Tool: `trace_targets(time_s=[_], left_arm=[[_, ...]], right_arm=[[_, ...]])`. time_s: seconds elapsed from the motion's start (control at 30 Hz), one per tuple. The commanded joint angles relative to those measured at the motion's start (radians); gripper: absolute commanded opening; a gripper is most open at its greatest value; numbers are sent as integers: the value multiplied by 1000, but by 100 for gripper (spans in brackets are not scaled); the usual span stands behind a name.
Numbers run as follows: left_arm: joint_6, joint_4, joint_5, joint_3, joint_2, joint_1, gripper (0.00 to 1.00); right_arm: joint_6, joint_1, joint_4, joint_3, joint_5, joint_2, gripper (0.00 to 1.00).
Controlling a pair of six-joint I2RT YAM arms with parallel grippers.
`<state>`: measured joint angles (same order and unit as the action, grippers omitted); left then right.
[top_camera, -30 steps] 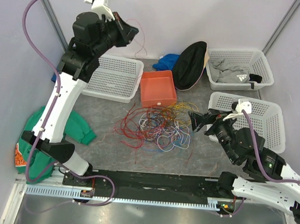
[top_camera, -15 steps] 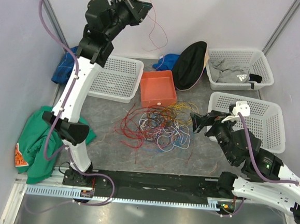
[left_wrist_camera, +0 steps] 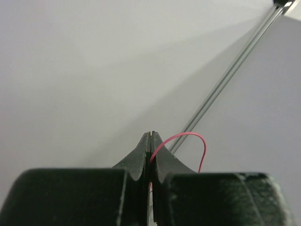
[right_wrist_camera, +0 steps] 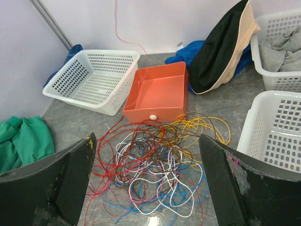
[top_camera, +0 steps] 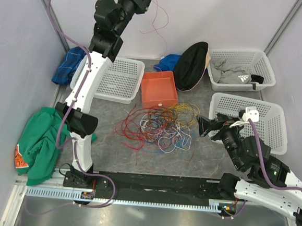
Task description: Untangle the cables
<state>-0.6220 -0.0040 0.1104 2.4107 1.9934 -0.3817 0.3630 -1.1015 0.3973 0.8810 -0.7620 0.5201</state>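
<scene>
The cables [top_camera: 163, 127] lay in a loose tangle on the grey table [top_camera: 107, 141], just on the near side of the orange tray [top_camera: 159, 89]. One red wire [left_wrist_camera: 183, 133] was lifted apart, high against the back wall, pinched between the closed fingers of the left gripper [left_wrist_camera: 150, 137]. The right gripper [top_camera: 205, 125] hovered beside the pile's right edge, jaws spread wide, holding nothing.

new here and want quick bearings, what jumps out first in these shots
The bright tangle of cables in the middle, just in front of the orange tray. High above, the left pincer is shut on one red cable that dangles from it; the right pincer gapes open beside the pile.
</scene>
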Motion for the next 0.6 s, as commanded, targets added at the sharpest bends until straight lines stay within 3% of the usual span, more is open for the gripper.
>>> trace_targets(time_s=[0.0, 0.23, 0.57], left_arm=[[-30, 136, -51, 80, 7, 3, 2], [-33, 134, -35, 9, 13, 3, 2], [-48, 259, 49, -408, 22, 0, 2]], right_arm=[[-4, 0, -21, -13, -11, -9, 98], [-6, 2, -26, -11, -8, 9, 98], [8, 0, -3, -34, -19, -52, 98]])
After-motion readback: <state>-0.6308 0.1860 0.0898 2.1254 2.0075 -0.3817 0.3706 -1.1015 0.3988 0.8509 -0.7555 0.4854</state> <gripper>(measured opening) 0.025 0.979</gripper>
